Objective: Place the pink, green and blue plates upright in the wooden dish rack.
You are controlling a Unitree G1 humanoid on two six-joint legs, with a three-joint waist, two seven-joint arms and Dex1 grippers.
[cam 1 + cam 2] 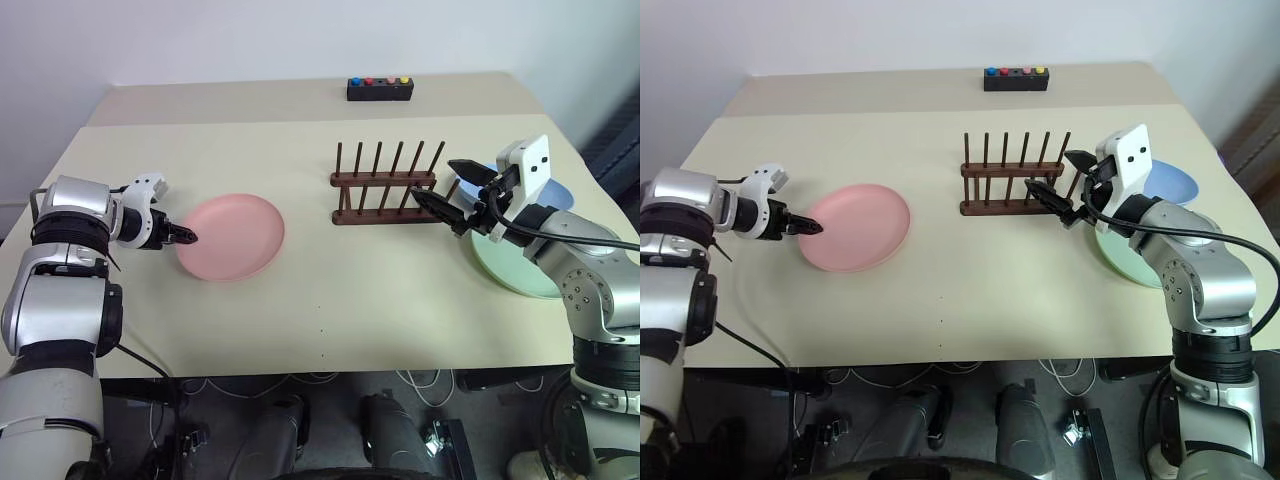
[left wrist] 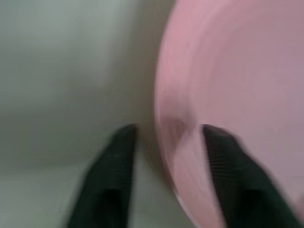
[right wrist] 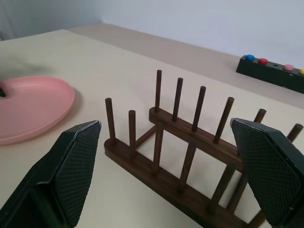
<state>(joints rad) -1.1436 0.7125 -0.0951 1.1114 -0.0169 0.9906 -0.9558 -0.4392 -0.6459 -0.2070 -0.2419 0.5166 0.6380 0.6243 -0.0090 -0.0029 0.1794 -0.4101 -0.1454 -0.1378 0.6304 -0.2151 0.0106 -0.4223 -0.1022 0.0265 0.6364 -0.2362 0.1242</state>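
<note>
The pink plate [image 1: 232, 236] lies flat on the left part of the table. My left gripper [image 1: 188, 238] is at its left rim, closing on the rim with one finger over the plate and one outside it. The wooden dish rack [image 1: 385, 185] stands empty right of centre. Just off the rack's right end, my right gripper [image 1: 433, 180] hangs open with nothing in it. It hovers over the green plate [image 1: 520, 272], which lies flat at the right edge. The blue plate [image 1: 560, 190] lies behind the right hand, partly hidden.
A small black box [image 1: 380, 89] with coloured buttons sits at the far edge behind the rack. The table's front edge [image 1: 320, 362] runs close below the plates.
</note>
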